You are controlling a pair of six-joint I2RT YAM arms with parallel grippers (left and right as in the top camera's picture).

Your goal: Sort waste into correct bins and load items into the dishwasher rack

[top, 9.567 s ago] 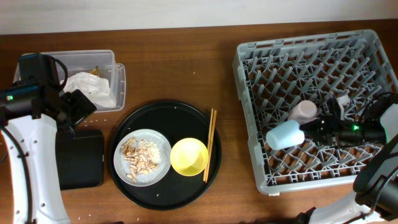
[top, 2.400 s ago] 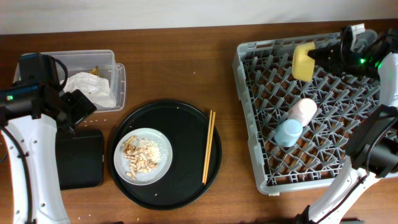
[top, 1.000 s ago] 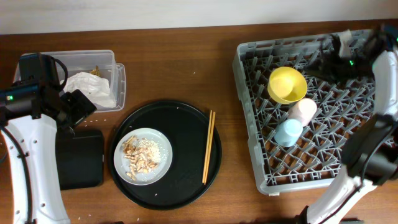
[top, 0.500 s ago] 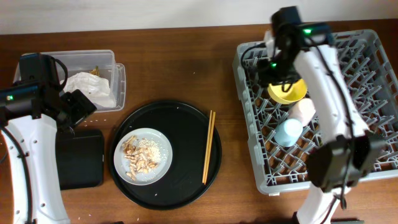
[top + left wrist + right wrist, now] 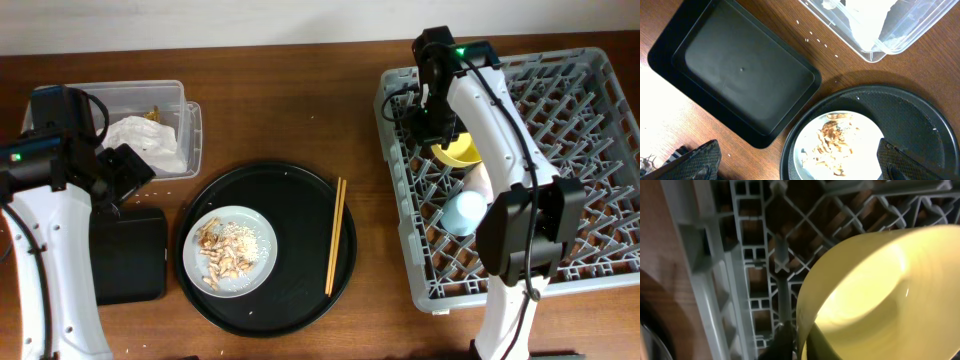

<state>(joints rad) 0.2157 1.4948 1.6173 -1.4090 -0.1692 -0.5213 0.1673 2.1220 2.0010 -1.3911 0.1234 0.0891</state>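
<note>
At the far left, the clear plastic box [image 5: 170, 98] holds the crumpled napkin [image 5: 145, 138]. The left gripper [image 5: 797, 150] hangs just beside it, near the flat black tray [image 5: 130, 255], with its fingers spread wide and nothing in them. On the round black tray [image 5: 300, 200] sits the grey plate [image 5: 258, 228] with food scraps [image 5: 222, 255], and the chopsticks [image 5: 337, 235] lie along that tray's right edge. In the dishwasher rack [image 5: 560, 130], the right gripper [image 5: 437, 130] pinches the rim of the yellow bowl [image 5: 458, 152]. The pink bowl [image 5: 478, 180] and light-blue bowl [image 5: 463, 212] lie just beside it.
</note>
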